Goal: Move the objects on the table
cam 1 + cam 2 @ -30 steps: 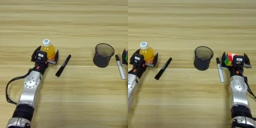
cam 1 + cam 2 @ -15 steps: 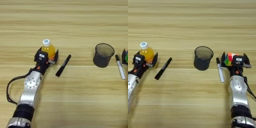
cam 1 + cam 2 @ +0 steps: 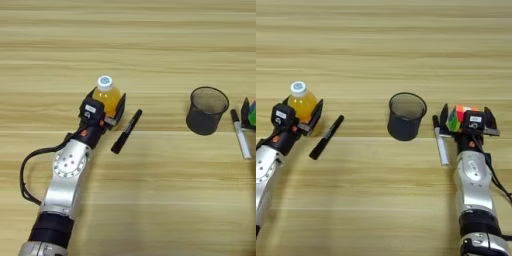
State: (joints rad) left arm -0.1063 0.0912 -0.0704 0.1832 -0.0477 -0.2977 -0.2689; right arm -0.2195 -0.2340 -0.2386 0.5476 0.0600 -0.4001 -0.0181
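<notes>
The left gripper [image 3: 106, 106] has its two black fingers set either side of the orange-juice bottle [image 3: 106, 94], closed in against its body, so it appears to have hold of the bottle, which is held upright just above the table [image 3: 150, 200] at the left. The right gripper [image 3: 466, 117] has its fingers spread fully open to bracket the puzzle cube [image 3: 457, 116] at the right, not yet clasping it. Just right of the bottle lies the black marker [image 3: 126, 131], slanting from near-left to far-right, close to the left gripper's right finger. In the middle stands the black mesh pen cup [image 3: 406, 116], upright and open at the top, and just beside the cube's left side lies the white marker [image 3: 440, 140], its black cap pointing far. Only the left grasp has begun lifting; doing it well probably means raising each object straight up before travelling sideways, so the bottle stays upright and neither marker is nudged.
</notes>
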